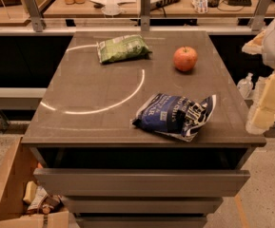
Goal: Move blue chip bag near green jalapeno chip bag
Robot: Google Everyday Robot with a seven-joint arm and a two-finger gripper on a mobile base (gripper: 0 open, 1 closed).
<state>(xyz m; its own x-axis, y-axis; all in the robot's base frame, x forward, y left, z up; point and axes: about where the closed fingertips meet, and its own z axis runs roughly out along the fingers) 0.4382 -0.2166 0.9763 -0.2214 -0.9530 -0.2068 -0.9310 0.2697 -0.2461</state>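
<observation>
The blue chip bag (175, 116) lies crumpled near the front right edge of the brown table (94, 89). The green jalapeno chip bag (122, 48) lies flat at the back of the table, left of centre, well apart from the blue bag. My arm and gripper (264, 109) show as pale white and yellowish parts at the right edge of the view. The gripper is off the table's right side, to the right of the blue bag and not touching it.
A red apple (185, 58) sits at the back right of the table. A drawer (142, 182) stands open under the front edge. A cardboard box (11, 194) with items is on the floor at lower left. A cluttered counter (142, 4) with rail posts runs behind.
</observation>
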